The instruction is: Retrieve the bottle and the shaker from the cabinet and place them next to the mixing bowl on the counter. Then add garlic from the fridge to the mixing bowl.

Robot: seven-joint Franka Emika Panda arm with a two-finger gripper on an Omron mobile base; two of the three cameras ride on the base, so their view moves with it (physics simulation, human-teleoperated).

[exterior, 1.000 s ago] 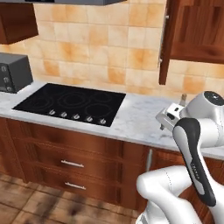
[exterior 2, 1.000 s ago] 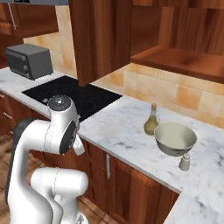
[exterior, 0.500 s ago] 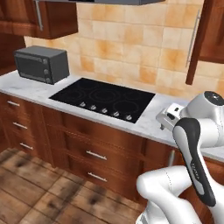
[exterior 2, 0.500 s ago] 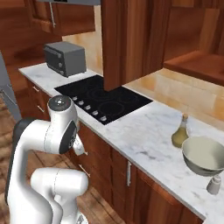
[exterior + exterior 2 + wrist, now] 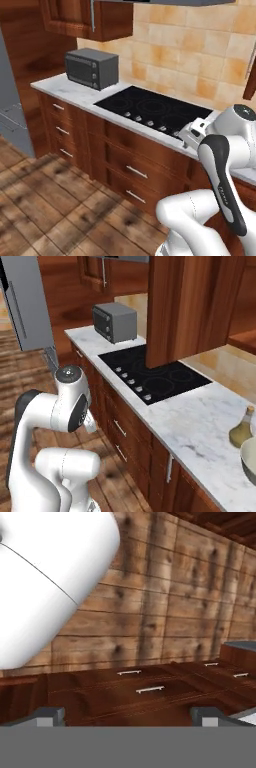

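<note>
White arm folded low beside the white marble counter [image 5: 75, 92], jaws spread wide.
Left base view: grey fridge [image 5: 11, 95] at left edge. Right base view: olive-yellow glass bottle [image 5: 242, 428] and grey-beige bowl [image 5: 248, 456] at lower right. Hand view: gripper [image 5: 127, 716] with 2 tips apart, holding nothing, facing wooden drawers [image 5: 145, 692].

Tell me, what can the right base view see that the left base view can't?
From the right base view you get the yellow bottle on the counter, the rim of the mixing bowl beside it, and a big brown cabinet door hanging over the cooktop. From the left base view you get a wide look at the orange tiled wall behind the cooktop. Both see the grey microwave, the black cooktop, the marble counter, the grey fridge and the wooden floor.
</note>
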